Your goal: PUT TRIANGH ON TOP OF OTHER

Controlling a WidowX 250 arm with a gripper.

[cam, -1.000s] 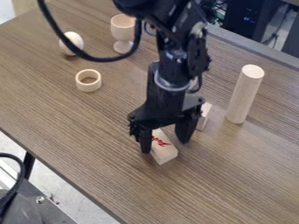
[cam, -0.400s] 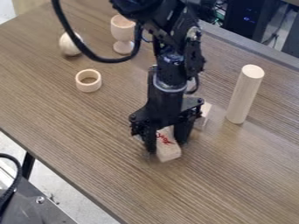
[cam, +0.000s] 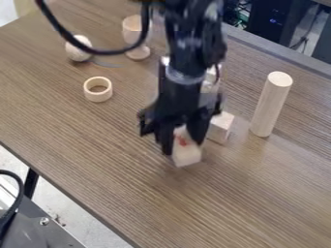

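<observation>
Over a wood-grain table (cam: 97,169), a gripper (cam: 182,144) clasps the red-marked block (cam: 186,154) side-on, likely leaving its base free for stacking.

Soft, moderately bright light covers the bench (cam: 84,145), with a faint sheen at four o'clock below the wooden cylinder (cam: 270,104). Equipment (cam: 275,22) at one o'clock sits dim. Blur softens the end effector (cam: 182,147) and red-marked block (cam: 187,154).
</observation>
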